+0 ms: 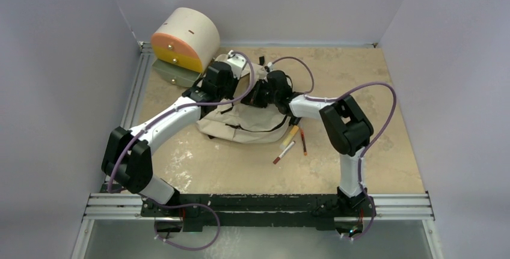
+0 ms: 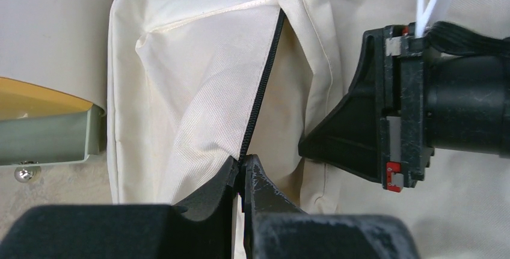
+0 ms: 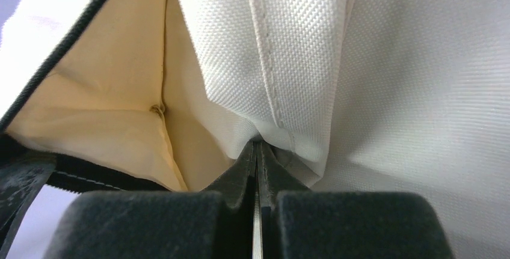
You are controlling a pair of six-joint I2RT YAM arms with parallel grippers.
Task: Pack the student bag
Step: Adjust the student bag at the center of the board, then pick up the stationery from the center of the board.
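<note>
The student bag is a cream fabric backpack lying flat in the middle of the table, partly under both wrists. My left gripper is shut on the bag's edge where its black zipper ends; from above it sits over the bag's top. My right gripper is shut against a stitched fold of the bag, with the yellowish inside showing to its left. The two grippers stand close together, and the right one appears black at the right of the left wrist view.
A cream-and-orange cylindrical drawer unit stands at the back left, its green drawer pulled out beside the bag. Three pens lie on the table just right of the bag.
</note>
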